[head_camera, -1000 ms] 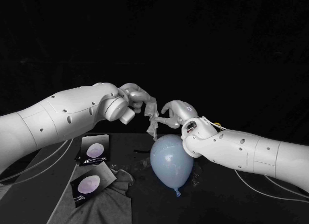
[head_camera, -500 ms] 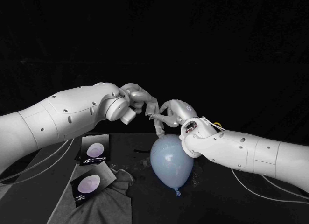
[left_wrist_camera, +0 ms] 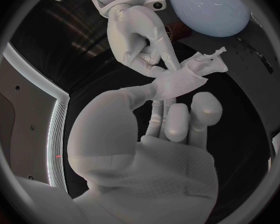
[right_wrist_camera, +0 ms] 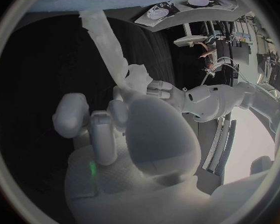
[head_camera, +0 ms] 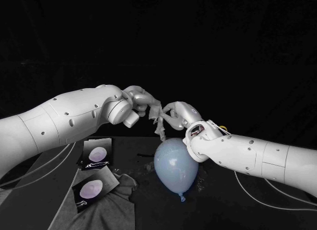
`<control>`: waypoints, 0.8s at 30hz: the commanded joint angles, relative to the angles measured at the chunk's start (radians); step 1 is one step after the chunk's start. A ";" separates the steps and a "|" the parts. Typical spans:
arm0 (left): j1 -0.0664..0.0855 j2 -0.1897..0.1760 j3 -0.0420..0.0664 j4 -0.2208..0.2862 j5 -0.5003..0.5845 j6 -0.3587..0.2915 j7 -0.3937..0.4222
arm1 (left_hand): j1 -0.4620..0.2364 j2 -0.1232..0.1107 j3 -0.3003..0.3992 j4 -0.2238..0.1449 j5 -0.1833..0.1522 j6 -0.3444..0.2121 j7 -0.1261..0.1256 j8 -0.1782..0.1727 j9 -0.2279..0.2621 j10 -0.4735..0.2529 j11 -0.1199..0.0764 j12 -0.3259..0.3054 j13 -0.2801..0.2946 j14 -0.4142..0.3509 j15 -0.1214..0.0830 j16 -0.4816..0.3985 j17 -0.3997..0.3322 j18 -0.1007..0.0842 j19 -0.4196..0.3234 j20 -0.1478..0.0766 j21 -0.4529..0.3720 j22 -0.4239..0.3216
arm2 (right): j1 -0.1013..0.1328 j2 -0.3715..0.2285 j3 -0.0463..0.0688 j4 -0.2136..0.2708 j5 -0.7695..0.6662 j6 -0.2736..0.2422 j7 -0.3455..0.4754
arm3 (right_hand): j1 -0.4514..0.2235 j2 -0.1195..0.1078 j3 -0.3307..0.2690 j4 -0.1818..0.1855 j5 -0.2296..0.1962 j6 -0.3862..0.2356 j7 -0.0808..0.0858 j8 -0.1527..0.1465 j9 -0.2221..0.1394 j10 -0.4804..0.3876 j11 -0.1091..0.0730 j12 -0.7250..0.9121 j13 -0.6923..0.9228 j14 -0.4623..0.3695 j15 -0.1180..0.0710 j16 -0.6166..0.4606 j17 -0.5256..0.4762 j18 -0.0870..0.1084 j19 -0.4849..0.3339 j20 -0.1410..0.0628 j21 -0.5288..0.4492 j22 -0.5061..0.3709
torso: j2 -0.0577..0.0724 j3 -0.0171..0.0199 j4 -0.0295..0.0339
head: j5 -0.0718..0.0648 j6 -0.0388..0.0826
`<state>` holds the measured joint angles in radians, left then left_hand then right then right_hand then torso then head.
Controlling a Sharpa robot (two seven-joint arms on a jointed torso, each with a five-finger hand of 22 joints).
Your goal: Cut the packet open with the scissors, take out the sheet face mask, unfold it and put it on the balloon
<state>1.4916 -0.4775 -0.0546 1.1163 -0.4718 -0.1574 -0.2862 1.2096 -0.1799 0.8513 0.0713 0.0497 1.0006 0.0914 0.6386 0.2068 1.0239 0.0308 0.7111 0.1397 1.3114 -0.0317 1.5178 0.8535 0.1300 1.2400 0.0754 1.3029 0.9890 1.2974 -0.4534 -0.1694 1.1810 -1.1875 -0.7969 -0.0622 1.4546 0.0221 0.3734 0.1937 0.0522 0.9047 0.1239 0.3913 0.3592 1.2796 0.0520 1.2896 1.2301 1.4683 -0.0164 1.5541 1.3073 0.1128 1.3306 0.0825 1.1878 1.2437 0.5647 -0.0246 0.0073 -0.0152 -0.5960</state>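
Sheet mask (head_camera: pixel 159 127): crumpled, limp, pale strip hanging between both hands, lower end at balloon (head_camera: pixel 175 165) top, contact unclear | left hand (head_camera: pixel 145 102): pinching strip's upper part | right hand (head_camera: pixel 178 115): fingers closed on same strip, just beside left | balloon: smooth, glossy, pale blue, teardrop-shaped, knot toward robot.

- The balloon (head_camera: pixel 175 165) lies in the middle of the table (head_camera: pixel 220 211).
- The left hand (head_camera: pixel 143 103) and right hand (head_camera: pixel 175 115) meet above its far end.
- Both hold the sheet face mask (head_camera: pixel 159 127), which hangs between them toward the balloon.
- The far packet (head_camera: pixel 97 155) lies left of the balloon.
- The near packet (head_camera: pixel 93 190) lies before it, on a cloth (head_camera: pixel 114 211).
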 commanded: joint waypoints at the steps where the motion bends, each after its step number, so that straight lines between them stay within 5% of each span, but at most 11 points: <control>1: 0.002 0.000 0.002 0.001 0.004 0.013 0.002 | -0.002 0.008 0.006 0.001 0.003 0.037 -0.031 0.010 0.144 0.005 -0.002 -0.007 0.001 0.006 0.001 0.005 -0.003 -0.017 0.002 -0.005 0.004 0.001 | 0.000 -0.004 0.001 -0.001 0.030 -0.007 0.046 | -0.029 -0.034 0.092 -0.027 -0.001 -0.005 0.002 0.015 0.006 0.010 -0.004 0.001 0.000 0.088 -0.003 0.004 0.193 -0.016 0.007 0.002 0.003 0.005 | 0.000 0.0001 -0.0003 | 0.000 -0.001; 6: 0.002 -0.003 0.002 0.000 0.004 0.013 0.002 | -0.002 0.008 0.006 0.001 0.003 0.037 -0.031 0.010 0.144 0.005 -0.002 -0.007 0.001 0.006 0.001 0.005 -0.003 -0.017 0.002 -0.005 0.004 0.001 | 0.000 -0.007 0.001 -0.008 0.026 0.005 0.027 | -0.102 -0.091 0.151 -0.044 0.013 -0.018 0.010 0.023 0.007 -0.018 0.002 -0.026 -0.028 0.087 0.002 0.003 0.188 -0.014 -0.001 0.009 -0.010 0.000 | 0.000 -0.0001 0.0000 | -0.001 0.000; 10: 0.002 -0.003 0.002 0.002 0.004 0.015 0.003 | -0.002 0.008 0.006 0.001 0.003 0.037 -0.031 0.010 0.144 0.005 -0.002 -0.007 0.001 0.006 0.001 0.005 -0.003 -0.017 0.002 -0.005 0.004 0.001 | 0.000 -0.008 0.001 -0.015 0.020 0.011 0.012 | -0.123 -0.108 0.179 -0.066 0.036 -0.022 0.012 0.029 0.007 -0.028 0.003 -0.036 -0.038 0.087 0.004 0.003 0.188 -0.013 -0.003 0.011 -0.015 0.000 | 0.001 0.0000 0.0009 | -0.001 0.000; 17: 0.002 -0.004 0.002 0.004 0.004 0.017 0.005 | -0.004 0.007 0.007 0.000 0.003 0.037 -0.031 0.010 0.145 0.005 -0.002 -0.007 0.002 0.006 0.001 0.005 -0.004 -0.017 0.001 -0.005 0.004 0.001 | 0.000 -0.008 0.001 -0.022 0.017 0.023 0.009 | -0.129 -0.105 0.229 -0.110 0.056 -0.022 0.012 0.043 0.011 -0.025 0.003 -0.036 -0.036 0.087 0.003 0.003 0.190 -0.014 0.001 0.010 -0.011 0.007 | 0.001 -0.0001 0.0006 | -0.002 0.000; 24: 0.002 -0.006 0.002 0.008 0.006 0.024 0.010 | -0.006 0.006 0.009 -0.001 0.003 0.037 -0.030 0.009 0.146 0.004 -0.002 -0.007 0.002 0.003 0.001 0.004 -0.011 -0.016 -0.001 -0.005 0.002 -0.003 | 0.000 -0.009 0.001 -0.018 0.019 0.013 0.040 | -0.105 -0.077 0.327 -0.216 0.003 0.014 0.001 0.093 0.032 0.081 -0.009 0.054 0.067 0.091 -0.008 0.006 0.209 -0.021 0.023 0.000 0.024 0.041 | 0.000 0.0001 0.0009 | -0.003 -0.002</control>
<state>1.4916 -0.4837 -0.0546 1.1207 -0.4719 -0.1501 -0.2869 1.2062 -0.1835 0.8510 0.0712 0.0460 1.0014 0.0922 0.6387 0.2068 1.0224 0.0327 0.7079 0.1407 1.3113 -0.0316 1.5160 0.8441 0.1300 1.2400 0.0755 1.3029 0.9874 1.2975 -0.4616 -0.1693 1.1600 -1.1642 -0.7883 -0.0461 1.3476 -0.0679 0.6908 -0.0138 0.0599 0.9123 0.1244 0.4800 0.3886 1.3483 0.0450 1.3360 1.2832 1.4683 -0.0163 1.5557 1.3081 0.1073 1.3474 0.0838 1.2074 1.2789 0.5652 -0.0246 0.0081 -0.0182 -0.5971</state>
